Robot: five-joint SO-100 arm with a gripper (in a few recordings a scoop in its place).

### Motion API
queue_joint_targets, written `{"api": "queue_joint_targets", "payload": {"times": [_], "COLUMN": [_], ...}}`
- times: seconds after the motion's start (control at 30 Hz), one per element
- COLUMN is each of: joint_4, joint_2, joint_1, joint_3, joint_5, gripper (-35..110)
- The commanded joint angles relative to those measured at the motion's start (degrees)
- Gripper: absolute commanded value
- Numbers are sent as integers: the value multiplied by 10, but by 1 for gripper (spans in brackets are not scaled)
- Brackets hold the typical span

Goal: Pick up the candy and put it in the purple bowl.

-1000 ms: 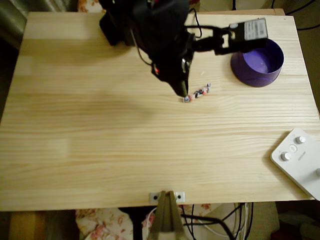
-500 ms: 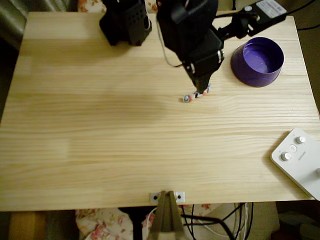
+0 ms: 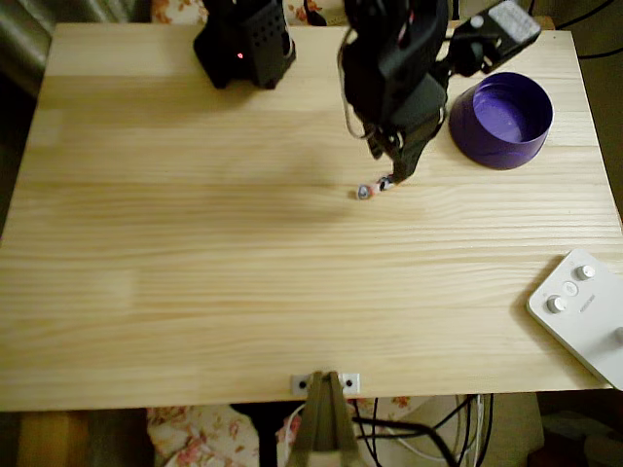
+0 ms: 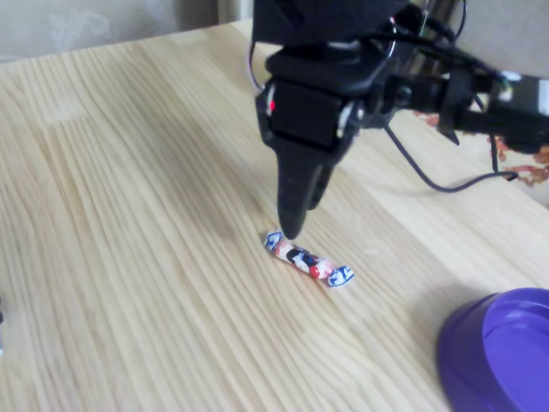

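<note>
Claw [image 4: 292, 225] is down at the bench [image 3: 195, 253], tip right by one twisted end of the candy [image 4: 307, 259]. In the overhead view the claw [image 3: 391, 178] covers part of the candy [image 3: 368, 190]. The fingers are part open; from the fixed view they read as one dark wedge. Candy lies flat on the wood, not lifted, no sign it's pinched.

Purple bowl [image 3: 501, 122] sits near the candy, off to the right in the overhead view, nothing visible inside. Its rim [image 4: 497, 352] is at the lower right of the wrist view.

Progress, my read: approach done, grasp not confirmed. Left: close on candy, lift, carry across, drop in bowl. Thin wrapper, so it could slip out.
</note>
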Motion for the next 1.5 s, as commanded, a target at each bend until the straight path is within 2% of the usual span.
{"api": "queue_joint_targets", "payload": {"times": [0.0, 0.43, 1.2, 1.4, 1.47], "joint_4": [0, -26, -96, -100, -100], "joint_2": [6, -59, -123, -121, -122], "joint_1": [-16, -37, -11, -2, -1], "joint_3": [-21, -42, -25, -11, -10], "joint_5": [-4, 37, 19, 12, 13], "gripper": [17, 17, 17, 15, 10]}}
